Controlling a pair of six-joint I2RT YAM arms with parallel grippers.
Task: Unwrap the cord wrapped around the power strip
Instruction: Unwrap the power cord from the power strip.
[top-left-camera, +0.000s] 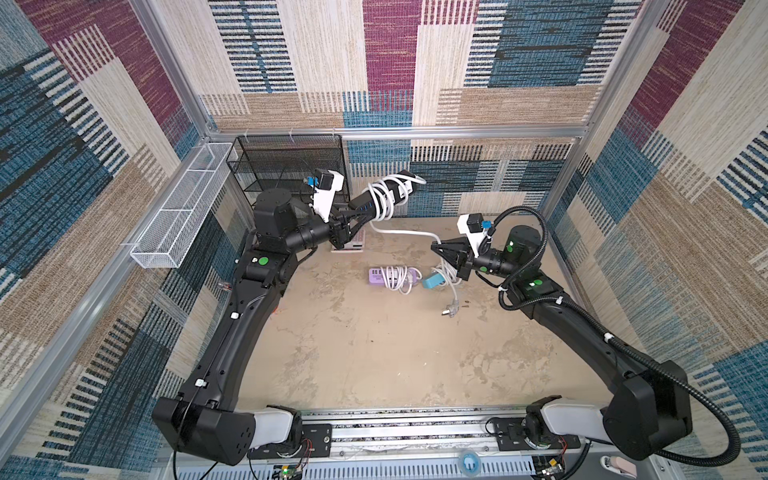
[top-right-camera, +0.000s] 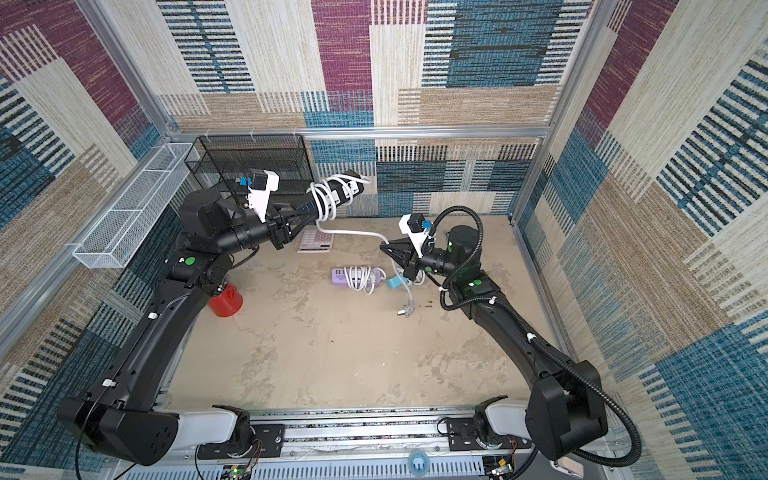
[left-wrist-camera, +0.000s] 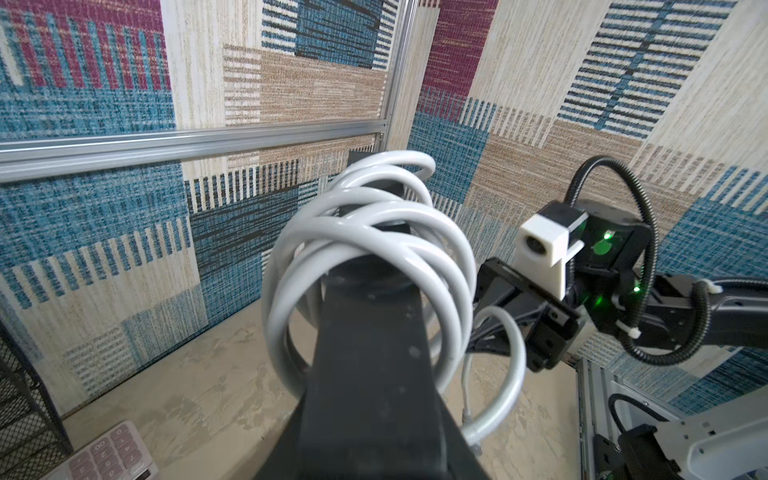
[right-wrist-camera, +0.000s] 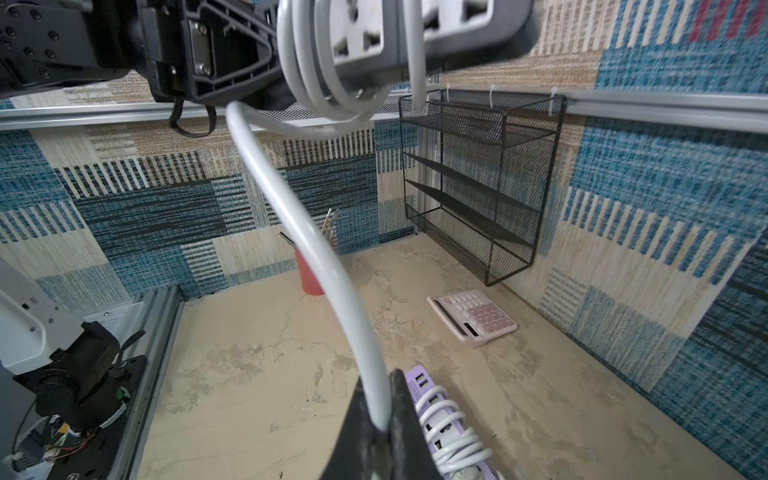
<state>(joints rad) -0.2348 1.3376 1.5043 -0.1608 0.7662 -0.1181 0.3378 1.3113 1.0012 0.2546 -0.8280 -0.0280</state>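
The power strip (top-left-camera: 360, 203) is up in the air near 12 o'clock, cord (top-left-camera: 380, 199) looped around it. Left gripper (top-left-camera: 350, 210), at its 8 o'clock, squeezes it. The right gripper (top-left-camera: 436, 246), at 4 o'clock, pinches loose cord. Mid-unwinding, I think: next, circle a loop off.

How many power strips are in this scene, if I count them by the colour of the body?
black power strip: 1
purple power strip: 1
blue power strip: 1
Total: 3
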